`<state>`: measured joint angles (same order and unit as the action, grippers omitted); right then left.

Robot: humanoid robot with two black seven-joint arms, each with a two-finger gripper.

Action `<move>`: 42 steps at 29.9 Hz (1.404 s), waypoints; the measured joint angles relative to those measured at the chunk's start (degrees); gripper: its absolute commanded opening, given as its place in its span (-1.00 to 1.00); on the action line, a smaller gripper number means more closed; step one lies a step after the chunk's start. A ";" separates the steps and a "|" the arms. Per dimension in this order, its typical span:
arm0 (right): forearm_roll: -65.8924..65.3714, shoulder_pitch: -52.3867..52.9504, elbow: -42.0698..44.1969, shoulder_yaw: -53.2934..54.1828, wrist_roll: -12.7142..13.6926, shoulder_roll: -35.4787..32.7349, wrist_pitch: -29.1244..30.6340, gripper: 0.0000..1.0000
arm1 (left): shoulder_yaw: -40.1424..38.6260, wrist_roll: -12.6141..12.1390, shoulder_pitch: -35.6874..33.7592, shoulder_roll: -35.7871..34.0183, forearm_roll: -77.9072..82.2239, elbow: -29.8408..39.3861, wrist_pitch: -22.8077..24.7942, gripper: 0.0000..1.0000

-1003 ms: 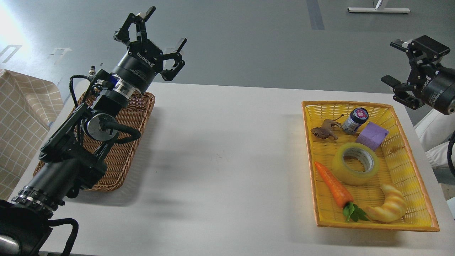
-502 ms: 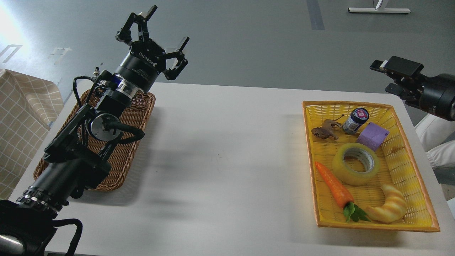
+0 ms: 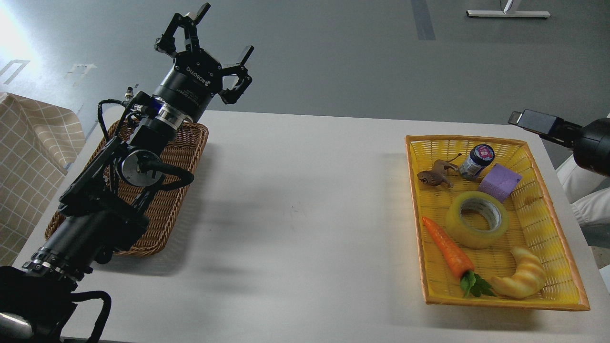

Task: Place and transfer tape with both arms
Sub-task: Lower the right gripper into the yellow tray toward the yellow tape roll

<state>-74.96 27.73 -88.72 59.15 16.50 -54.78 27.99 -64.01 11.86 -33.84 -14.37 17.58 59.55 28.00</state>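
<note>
The tape (image 3: pixel 476 219), a translucent yellow roll with a grey-white core, lies flat in the middle of the yellow basket (image 3: pixel 555 224) at the table's right. My left gripper (image 3: pixel 217 35) is open and empty, raised high above the far end of the brown wicker basket (image 3: pixel 183 157), far from the tape. My right gripper (image 3: pixel 533 122) pokes in at the right edge, above the yellow basket's far right corner. It is seen edge-on as one flat black piece, so its fingers cannot be told apart.
The yellow basket also holds an orange carrot (image 3: pixel 448 250), a croissant-shaped bread (image 3: pixel 522 278), a purple block (image 3: pixel 499 182), a small jar (image 3: pixel 475 161) and a brown toy animal (image 3: pixel 434 175). A checked cloth (image 3: pixel 28 157) hangs at the far left, beside the white table (image 3: pixel 305 214).
My right gripper has come down and drawn back toward the right edge, turning from a spread-finger view to edge-on. My left arm has shifted only slightly.
</note>
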 measured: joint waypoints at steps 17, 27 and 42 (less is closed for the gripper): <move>-11.42 -0.42 -1.03 -10.78 -0.16 -2.95 0.00 0.98 | 0.03 -0.08 -0.26 0.53 0.00 0.62 0.00 0.95; -16.65 -0.63 -0.52 -15.39 -0.16 -0.19 0.02 0.96 | 0.03 -0.09 -0.10 0.53 0.00 1.08 0.00 0.95; -23.27 -0.76 2.67 -18.06 -0.15 4.30 0.02 0.93 | 0.03 -0.08 -0.01 0.44 0.00 1.09 0.00 0.95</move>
<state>-98.24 26.97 -86.05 41.10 16.35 -50.48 28.01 -63.98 11.79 -33.84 -13.93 17.58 60.65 28.00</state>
